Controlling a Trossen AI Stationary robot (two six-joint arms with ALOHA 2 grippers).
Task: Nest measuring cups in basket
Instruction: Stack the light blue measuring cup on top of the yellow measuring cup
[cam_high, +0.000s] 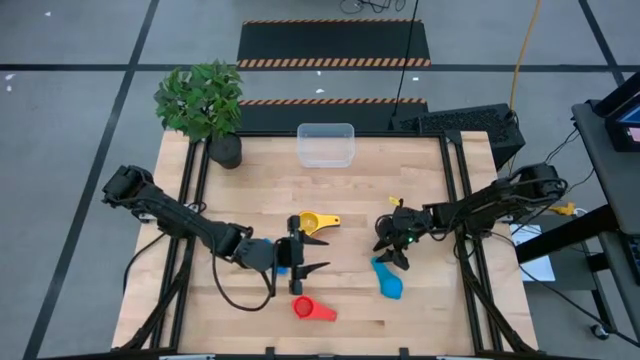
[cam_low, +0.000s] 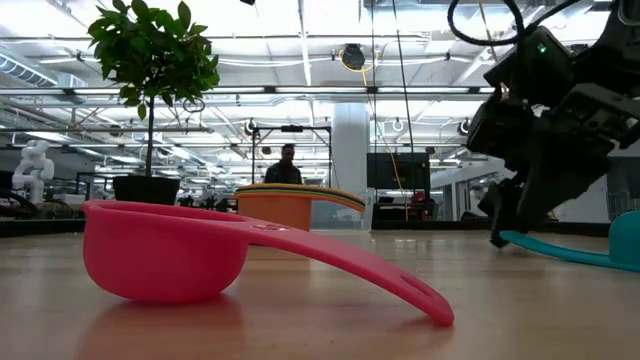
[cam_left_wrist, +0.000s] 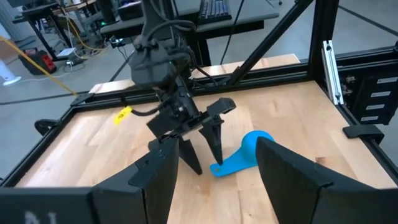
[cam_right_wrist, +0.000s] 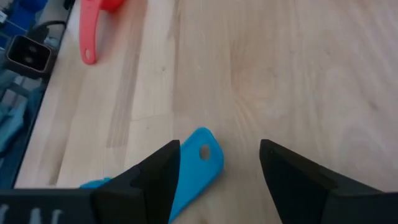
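1. The measuring cups lie scattered on the wooden surface: a light blue cup toward the right edge, a red cup by the near edge, and a yellow cup with an orange one at mid-surface.
2. The basket, clear, stands at the far edge, well apart from them.
3. The right gripper hangs with fingers spread over the light blue cup's handle, holding nothing.
4. The left gripper hovers spread and unladen between the yellow and red cups.
5. A potted plant stands at the far left corner.
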